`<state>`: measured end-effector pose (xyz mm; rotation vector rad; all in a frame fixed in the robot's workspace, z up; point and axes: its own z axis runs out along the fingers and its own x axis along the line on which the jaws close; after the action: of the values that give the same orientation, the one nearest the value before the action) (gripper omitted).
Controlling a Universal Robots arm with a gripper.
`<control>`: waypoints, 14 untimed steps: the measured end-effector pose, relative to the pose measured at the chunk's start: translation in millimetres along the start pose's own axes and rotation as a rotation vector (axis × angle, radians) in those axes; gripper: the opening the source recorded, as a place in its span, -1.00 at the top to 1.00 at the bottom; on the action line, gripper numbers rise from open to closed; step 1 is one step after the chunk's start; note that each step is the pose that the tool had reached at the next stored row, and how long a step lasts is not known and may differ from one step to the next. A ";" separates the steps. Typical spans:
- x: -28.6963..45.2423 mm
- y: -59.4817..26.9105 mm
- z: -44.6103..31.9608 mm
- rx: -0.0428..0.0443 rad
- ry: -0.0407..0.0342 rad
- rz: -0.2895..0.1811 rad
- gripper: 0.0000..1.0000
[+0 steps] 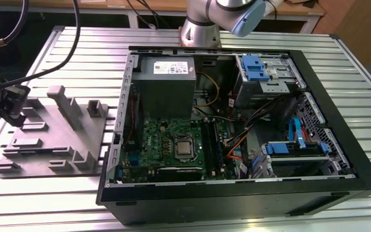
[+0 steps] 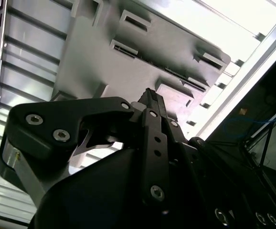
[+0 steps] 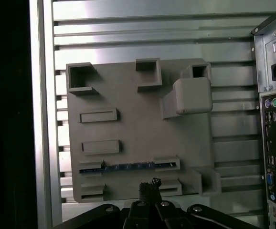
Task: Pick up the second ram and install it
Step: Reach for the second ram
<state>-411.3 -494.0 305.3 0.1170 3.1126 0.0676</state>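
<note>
My pincer (image 3: 150, 183) is drawn in narrow, the two tips pressed together with nothing between them, and in the first wrist view it hangs over the edge of the grey holder tray (image 3: 138, 119). The second ram (image 3: 128, 167) is near those tips but apart from them. It stands on its long edge in a slot of the tray, so I see it edge-on as a thin dark-blue line with a few paler specks along it. Each end is tucked into a low raised grey bracket (image 3: 93, 166), and the middle runs bare between the two. Its chips and its flat faces are turned out of my sight. The strip spans about half the tray's width. The tray lies flat on the ribbed metal table (image 3: 128, 43), and several other raised pockets and one tall rounded block (image 3: 193, 95) stand on it. In the exterior view the tray sits well to the exterior view's left of the open computer case (image 1: 237, 195), with the green motherboard (image 1: 172, 142) lying inside the case. In the first wrist view the case's port panel (image 3: 274, 143) shows beside the tray.
</note>
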 end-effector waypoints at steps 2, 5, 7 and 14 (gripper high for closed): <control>0.6 -0.8 1.5 -0.0001 -0.0001 0.000 0.80; 1.1 -1.7 3.4 0.0000 0.0000 0.000 0.80; 1.5 -2.3 5.1 0.0001 0.0003 0.000 0.80; 4.1 -3.3 12.2 0.0001 0.0013 0.000 0.80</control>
<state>-415.2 -496.5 293.0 0.1173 3.1139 0.0676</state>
